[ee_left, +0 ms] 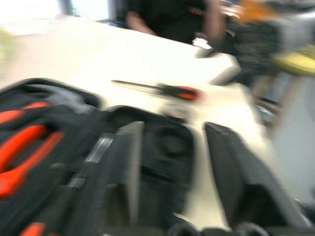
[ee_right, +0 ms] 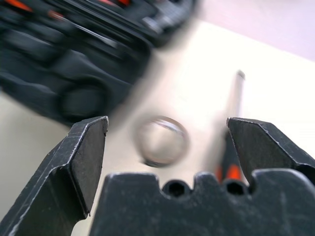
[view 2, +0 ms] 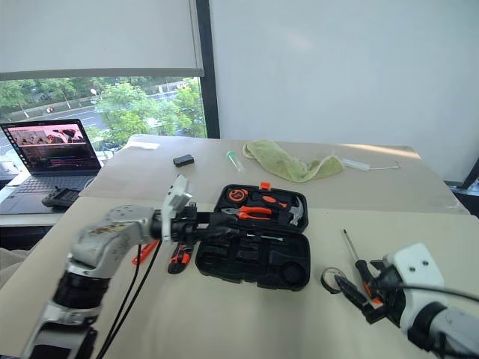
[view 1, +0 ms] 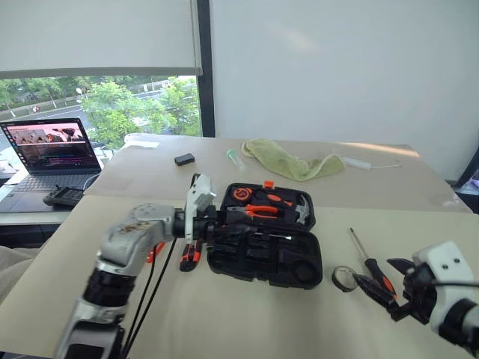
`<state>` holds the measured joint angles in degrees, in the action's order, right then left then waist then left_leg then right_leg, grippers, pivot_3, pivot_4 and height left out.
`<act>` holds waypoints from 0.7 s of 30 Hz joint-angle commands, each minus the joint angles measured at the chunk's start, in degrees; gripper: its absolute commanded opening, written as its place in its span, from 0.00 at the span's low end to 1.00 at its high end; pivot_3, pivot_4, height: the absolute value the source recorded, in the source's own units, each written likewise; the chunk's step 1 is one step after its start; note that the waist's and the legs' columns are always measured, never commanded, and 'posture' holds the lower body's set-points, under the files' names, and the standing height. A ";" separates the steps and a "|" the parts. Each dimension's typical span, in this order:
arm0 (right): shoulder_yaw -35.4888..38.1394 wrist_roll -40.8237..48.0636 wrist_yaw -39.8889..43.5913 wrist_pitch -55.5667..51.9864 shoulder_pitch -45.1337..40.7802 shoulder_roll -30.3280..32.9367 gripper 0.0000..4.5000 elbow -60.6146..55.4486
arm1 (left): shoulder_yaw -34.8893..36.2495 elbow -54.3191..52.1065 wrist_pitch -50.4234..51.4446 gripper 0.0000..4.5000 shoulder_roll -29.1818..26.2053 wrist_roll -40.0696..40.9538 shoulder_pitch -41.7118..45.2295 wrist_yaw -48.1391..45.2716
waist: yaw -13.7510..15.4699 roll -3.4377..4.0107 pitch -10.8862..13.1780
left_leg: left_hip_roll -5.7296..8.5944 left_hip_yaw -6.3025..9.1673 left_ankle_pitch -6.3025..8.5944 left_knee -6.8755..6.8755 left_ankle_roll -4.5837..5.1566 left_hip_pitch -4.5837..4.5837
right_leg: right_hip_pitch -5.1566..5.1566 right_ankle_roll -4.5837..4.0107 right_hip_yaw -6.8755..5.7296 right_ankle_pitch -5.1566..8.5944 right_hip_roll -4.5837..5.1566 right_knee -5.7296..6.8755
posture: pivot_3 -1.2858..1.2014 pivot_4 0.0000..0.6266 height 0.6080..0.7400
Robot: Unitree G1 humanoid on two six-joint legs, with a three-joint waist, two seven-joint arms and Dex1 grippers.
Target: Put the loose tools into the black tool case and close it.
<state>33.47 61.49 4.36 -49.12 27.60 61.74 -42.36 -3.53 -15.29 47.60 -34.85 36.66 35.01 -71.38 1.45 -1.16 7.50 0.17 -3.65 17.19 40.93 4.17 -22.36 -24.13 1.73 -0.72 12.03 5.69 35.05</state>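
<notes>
The black tool case [view 1: 313, 263] lies open mid-table, its tray half nearer me. My left gripper [view 1: 223, 224] hovers over the case's left side, pointing right, fingers [ee_left: 125, 157] open with nothing between them. An orange-black utility knife [view 1: 189, 256] lies just left of the case, with a slim red tool [view 1: 155, 252] beside it, partly hidden by my arm. Right of the case sit a small tape roll [ee_right: 161, 140] and a long screwdriver [view 1: 362, 253] with an orange-black handle. My right gripper [ee_right: 167, 128] stands open just short of the roll, the screwdriver by its right finger.
Orange-handled pliers [view 1: 258, 211] and a small hammer [view 1: 301, 209] sit in the case's far half. A yellow-green cloth [view 1: 292, 158], a small black box [view 1: 184, 158] and a laptop [view 1: 52, 153] lie further back. A person in dark clothes [ee_left: 162, 19] is off the table's right side.
</notes>
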 commanded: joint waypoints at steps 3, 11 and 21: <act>-6.94 4.95 -3.62 -16.06 -14.74 5.51 1.00 11.65 | 0.75 -8.92 3.57 0.99 -5.12 6.61 -1.37 -1.58 | -0.26 -0.10 0.15 | -0.01 -0.02 -0.01 0.00 -0.01 0.02 | 0.02 0.07 0.04 -0.04 -0.13 -0.02 | 0.52 0.24 1.00; -22.97 -2.40 -0.67 -25.03 -35.15 0.77 0.77 26.76 | 1.33 -13.38 3.06 1.00 -4.80 8.33 -4.78 4.73 | -0.76 -0.15 0.27 | -0.02 -0.04 -0.04 -0.03 -0.06 -0.01 | -0.05 0.45 0.12 -0.27 -0.27 -0.03 | 0.52 0.24 1.00; -22.04 -14.40 8.54 -19.40 -31.95 2.29 0.22 22.81 | 2.89 -15.13 4.14 1.00 -5.77 11.44 -5.24 10.43 | -0.53 -0.13 0.28 | -0.02 -0.03 -0.03 -0.03 -0.04 -0.07 | -0.07 0.52 0.08 -0.29 -0.25 -0.05 | 0.52 0.24 1.00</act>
<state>7.61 49.59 10.81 -71.86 -5.28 62.75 -16.71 -2.35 -28.72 51.89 -40.23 47.21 29.42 -62.17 0.93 -1.29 7.79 0.15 -3.68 17.16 40.90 4.13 -22.43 -24.19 2.25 -0.65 11.75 5.44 35.01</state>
